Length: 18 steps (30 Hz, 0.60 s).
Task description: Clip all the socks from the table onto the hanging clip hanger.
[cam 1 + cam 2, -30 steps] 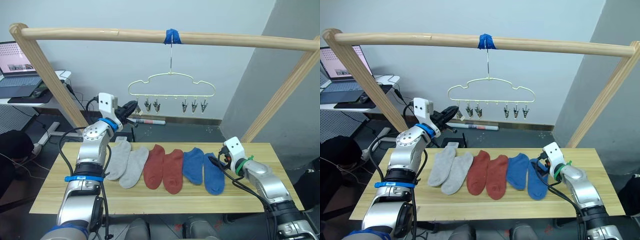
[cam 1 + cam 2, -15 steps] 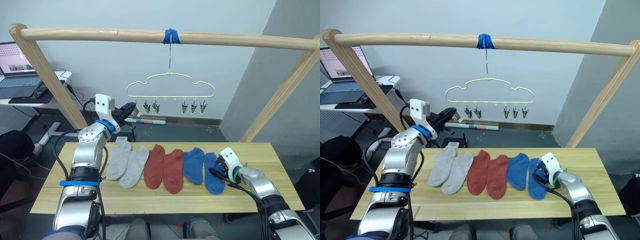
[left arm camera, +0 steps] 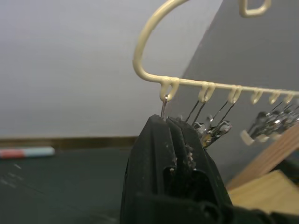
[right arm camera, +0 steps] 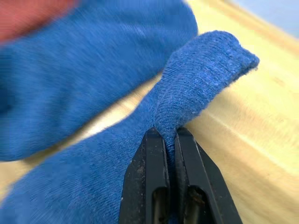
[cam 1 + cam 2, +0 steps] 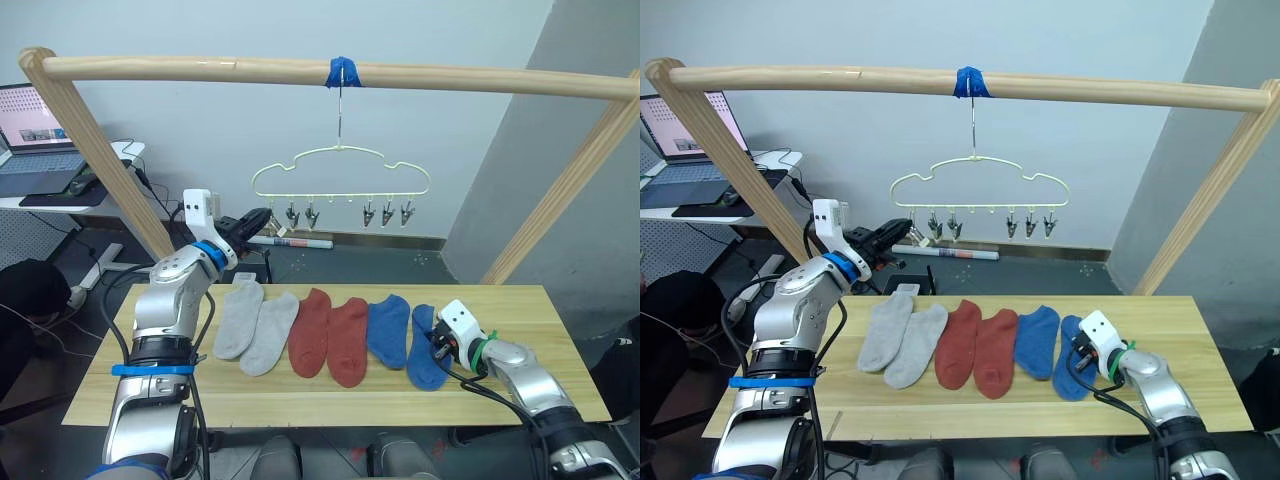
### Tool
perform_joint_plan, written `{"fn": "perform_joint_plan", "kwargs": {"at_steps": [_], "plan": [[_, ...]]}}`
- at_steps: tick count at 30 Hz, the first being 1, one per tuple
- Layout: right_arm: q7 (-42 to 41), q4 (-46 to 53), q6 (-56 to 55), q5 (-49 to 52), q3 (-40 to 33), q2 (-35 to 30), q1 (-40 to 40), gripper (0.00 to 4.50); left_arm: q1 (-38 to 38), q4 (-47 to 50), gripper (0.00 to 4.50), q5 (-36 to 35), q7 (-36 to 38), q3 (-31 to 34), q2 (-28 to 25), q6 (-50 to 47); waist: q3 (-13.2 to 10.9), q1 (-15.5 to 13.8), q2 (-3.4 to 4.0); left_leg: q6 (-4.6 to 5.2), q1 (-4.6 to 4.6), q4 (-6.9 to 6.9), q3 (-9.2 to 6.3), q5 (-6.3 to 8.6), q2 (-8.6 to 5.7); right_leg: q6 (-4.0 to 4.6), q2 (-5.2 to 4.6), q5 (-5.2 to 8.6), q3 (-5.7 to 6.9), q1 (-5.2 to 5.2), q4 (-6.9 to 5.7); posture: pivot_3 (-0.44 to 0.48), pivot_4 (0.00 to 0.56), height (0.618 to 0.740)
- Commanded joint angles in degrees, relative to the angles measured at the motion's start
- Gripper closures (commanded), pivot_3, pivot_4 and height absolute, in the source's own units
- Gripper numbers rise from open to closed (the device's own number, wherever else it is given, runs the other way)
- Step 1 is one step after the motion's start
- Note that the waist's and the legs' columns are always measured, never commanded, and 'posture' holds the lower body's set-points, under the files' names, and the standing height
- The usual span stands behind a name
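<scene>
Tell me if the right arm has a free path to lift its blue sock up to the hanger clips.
Probably yes: the right gripper pinches the blue sock's cuff, and open air separates the table from the clip hanger. The left gripper holds one end clip only.

1. We see open air between the clip hanger (image 5: pixel 341 178) and the socks (image 5: pixel 330 334) on the table (image 5: pixel 540 312).
2. Our left gripper (image 5: pixel 262 216) crowds the hanger's left end.
3. Slanted frame poles (image 5: pixel 98 152) bound both sides.
</scene>
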<state>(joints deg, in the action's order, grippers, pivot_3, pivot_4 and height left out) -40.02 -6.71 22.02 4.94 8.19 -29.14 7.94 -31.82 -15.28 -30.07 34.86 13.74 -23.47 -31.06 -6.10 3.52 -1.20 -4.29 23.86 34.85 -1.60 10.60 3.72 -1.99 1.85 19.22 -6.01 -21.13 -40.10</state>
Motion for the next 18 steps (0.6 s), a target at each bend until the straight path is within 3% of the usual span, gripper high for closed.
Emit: {"fn": "perform_joint_plan", "kwargs": {"at_steps": [1,4,8,12,18], "plan": [[-5.04,17.68,11.25,8.8,-0.84,-0.96,1.55,4.46,-1.82,1.23,4.5,-9.59,-0.71,6.01,-1.49,-13.13,0.0,0.15,0.0,0.0,-0.01,0.0,-0.04,0.0,0.02,0.0,0.04,0.0,0.03,0.01,-0.01,0.036,0.105,0.74],[-4.7,25.91,22.53,16.88,0.28,3.28,6.41,4.46,-3.45,0.84,4.5,-15.25,-1.15,9.32,-2.63,-21.0,-0.02,0.53,-0.03,0.0,-0.01,0.0,-0.19,0.0,0.08,0.0,0.12,0.0,0.12,0.0,-0.06,0.033,0.102,0.74],[-2.18,26.62,29.31,21.13,1.72,9.33,11.44,4.46,-4.5,1.92,4.5,-18.98,-2.16,11.24,-2.84,-25.79,-0.02,-0.31,-0.06,-0.01,0.07,0.0,-0.38,-0.01,0.03,0.0,0.1,0.0,0.3,0.03,0.01,0.031,0.096,0.74],[1.49,16.84,30.95,22.78,2.17,20.15,19.49,4.46,-3.92,4.9,4.5,-21.36,-2.38,11.27,-2.49,-28.28,-0.08,-0.52,-0.15,-0.02,0.16,0.0,-0.39,-0.01,0.01,0.02,0.05,0.0,0.33,-0.01,0.08,0.039,0.09,0.74],[1.48,9.93,30.43,23.38,0.9,24.24,25.33,4.46,-2.85,8.53,4.5,-23.97,-4.34,12.18,-0.87,-29.89,-0.08,-1.78,-0.16,-0.03,0.28,0.0,-0.43,-0.01,0.0,0.06,0.01,-0.03,0.41,-0.08,0.1,0.064,0.086,0.74]]}}
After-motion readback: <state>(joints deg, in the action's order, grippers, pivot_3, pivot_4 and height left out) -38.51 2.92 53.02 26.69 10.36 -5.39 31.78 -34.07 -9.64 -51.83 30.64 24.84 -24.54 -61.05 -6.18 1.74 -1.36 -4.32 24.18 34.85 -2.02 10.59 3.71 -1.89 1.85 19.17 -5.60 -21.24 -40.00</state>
